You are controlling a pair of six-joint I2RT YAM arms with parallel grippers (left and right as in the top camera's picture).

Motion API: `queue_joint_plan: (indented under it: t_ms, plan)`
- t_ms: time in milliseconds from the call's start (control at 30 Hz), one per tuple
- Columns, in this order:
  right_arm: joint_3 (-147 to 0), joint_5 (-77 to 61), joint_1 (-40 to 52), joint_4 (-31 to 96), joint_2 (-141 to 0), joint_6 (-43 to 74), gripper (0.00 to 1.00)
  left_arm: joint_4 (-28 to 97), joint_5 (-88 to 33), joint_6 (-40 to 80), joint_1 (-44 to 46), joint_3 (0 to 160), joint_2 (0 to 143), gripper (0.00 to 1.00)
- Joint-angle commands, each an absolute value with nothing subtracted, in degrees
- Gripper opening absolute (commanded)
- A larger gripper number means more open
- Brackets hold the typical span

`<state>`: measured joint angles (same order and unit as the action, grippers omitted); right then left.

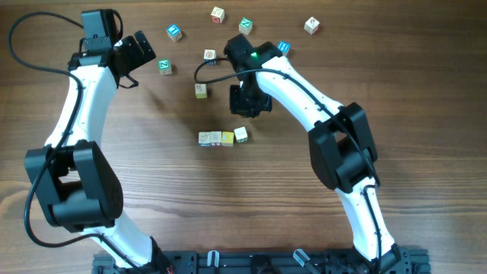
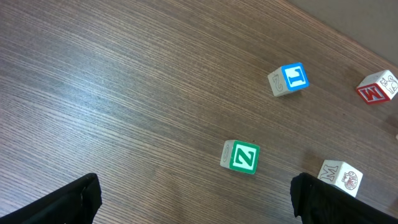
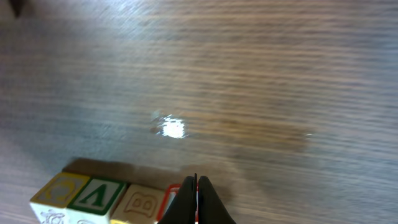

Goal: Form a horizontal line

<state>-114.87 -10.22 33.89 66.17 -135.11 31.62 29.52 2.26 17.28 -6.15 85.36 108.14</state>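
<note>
Horizontal line [image 1: 222, 138]: lies mid-table, four cubes in a row, end one slightly askew. Right gripper [image 3: 198, 186]: pressed together, empty, poised just by that end, probably for nudging it straight. Left gripper [image 2: 193, 196]: spread wide over loose cubes [image 2: 240, 157].

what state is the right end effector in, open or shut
Shut. In the right wrist view the right end effector has its fingers pressed together with no gap, beside the row of blocks.

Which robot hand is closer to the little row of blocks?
The right. The right gripper, shut, hangs just behind the row of blocks. The left gripper is open, far away at the back left beside a green block.
</note>
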Motion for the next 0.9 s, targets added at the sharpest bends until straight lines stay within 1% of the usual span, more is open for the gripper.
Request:
queue_joint_plan:
  t_ms: [0,267,467,533,867]
  plan:
    - [-114.63,-11.22,35.92,66.70,-136.57,32.91,0.04,29.36,2.17,16.99,-6.07,85.52,108.03,1.00]
    - [-114.63,-11.25,36.21,70.74,-136.57,34.70,0.04,29.36,2.17,16.97,-6.07,85.52,108.03,1.00]
    - [-114.63,-8.43,36.21,66.57,-136.57,34.70,0.04,29.36,2.17,16.99,-6.07,85.52,108.03,1.00]
    - [-114.63,-6.42,36.21,66.50,-136.57,34.70,0.04,29.36,2.17,16.97,-6.07,85.52,108.03,1.00]
    - [-113.84,-6.44,36.21,66.61,-136.79,34.63,0.04,29.36,2.20,16.99,-6.07,85.52,108.03,1.00]
